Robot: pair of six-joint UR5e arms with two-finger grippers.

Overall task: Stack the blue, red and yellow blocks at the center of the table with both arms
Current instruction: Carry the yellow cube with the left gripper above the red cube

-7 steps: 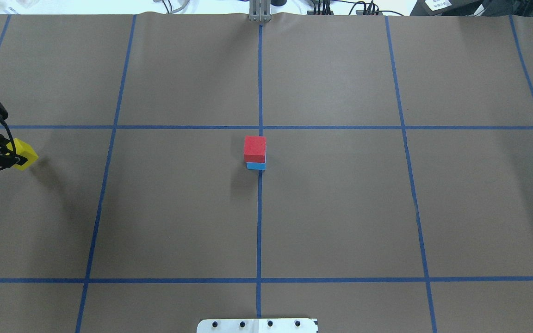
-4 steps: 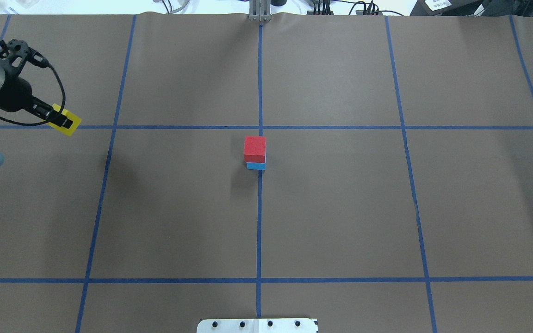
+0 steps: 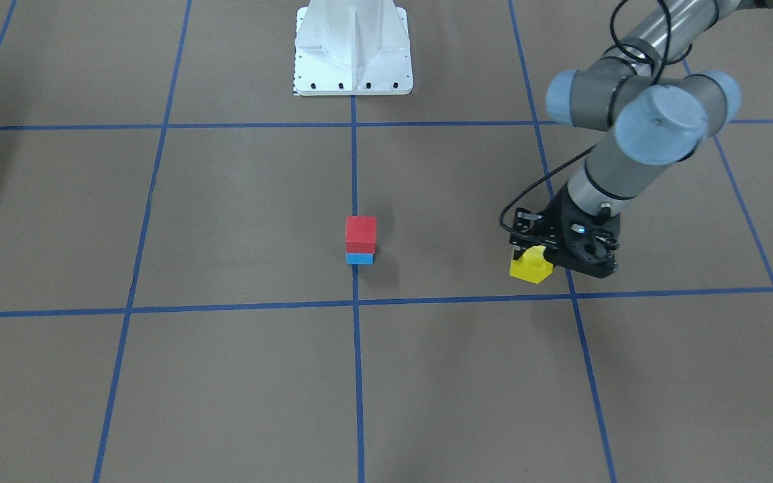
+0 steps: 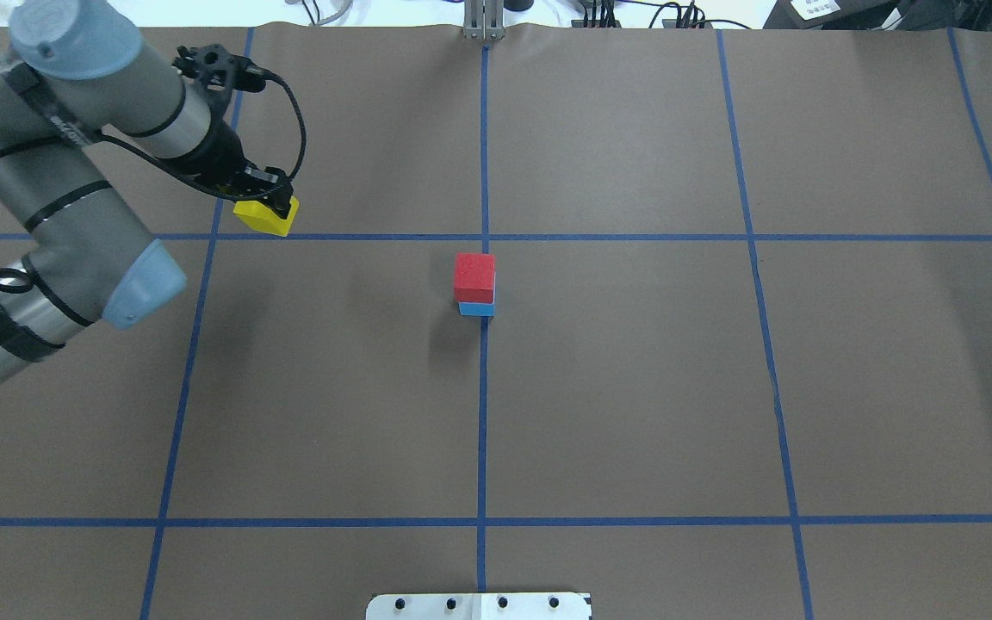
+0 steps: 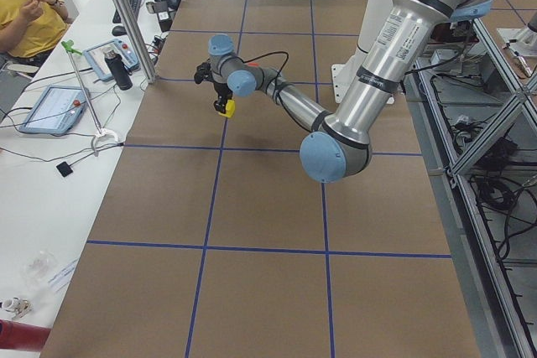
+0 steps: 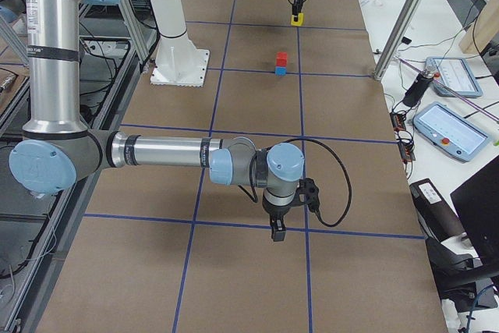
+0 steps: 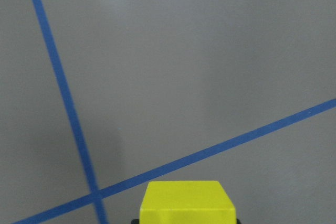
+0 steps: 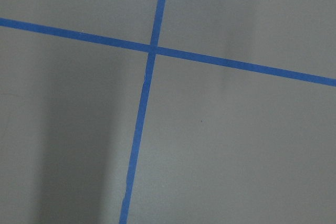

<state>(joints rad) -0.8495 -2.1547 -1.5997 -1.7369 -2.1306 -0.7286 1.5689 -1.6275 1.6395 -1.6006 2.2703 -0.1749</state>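
Note:
A red block (image 4: 474, 275) sits on a blue block (image 4: 476, 309) at the table's centre; the stack also shows in the front-facing view (image 3: 360, 233). My left gripper (image 4: 270, 205) is shut on a yellow block (image 4: 265, 217) and holds it above the table, left of the stack and slightly farther back. The yellow block also shows in the front-facing view (image 3: 531, 266) and at the bottom of the left wrist view (image 7: 186, 203). My right gripper (image 6: 277, 233) shows only in the exterior right view, low over the table's right end; I cannot tell whether it is open or shut.
Blue tape lines (image 4: 482, 387) divide the brown table into squares. The white robot base (image 3: 353, 47) stands at the near edge. Tablets (image 6: 448, 126) and posts (image 6: 405, 21) stand on the operators' side table. A person (image 5: 25, 14) sits beyond it.
My left arm has swung in from the table's far left edge toward the centre, carrying the yellow block to the right and farther back. The red and blue stack has not moved.

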